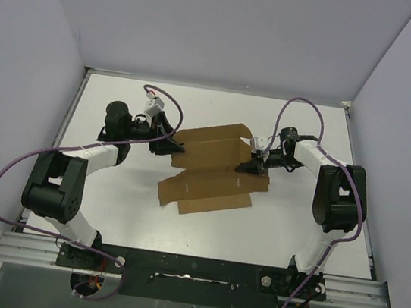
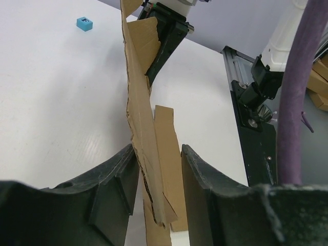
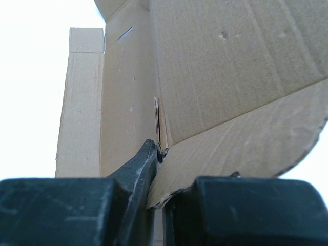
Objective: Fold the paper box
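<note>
The paper box (image 1: 214,174) is a brown cardboard die-cut sheet lying partly folded at the table's middle, its far panel raised. My left gripper (image 1: 174,146) is at the box's left edge. In the left wrist view, the jaws of the left gripper (image 2: 158,151) stand apart astride an upright cardboard flap (image 2: 141,118). The flap touches the left finger, with a gap to the right finger. My right gripper (image 1: 253,166) is at the box's right side. In the right wrist view, the right gripper (image 3: 161,154) is shut on a flap's edge (image 3: 241,143).
A tiny blue cube (image 2: 84,23) lies on the white table beyond the box in the left wrist view. The enclosure's walls stand at the left, right and back. The black base rail (image 1: 189,270) runs along the near edge.
</note>
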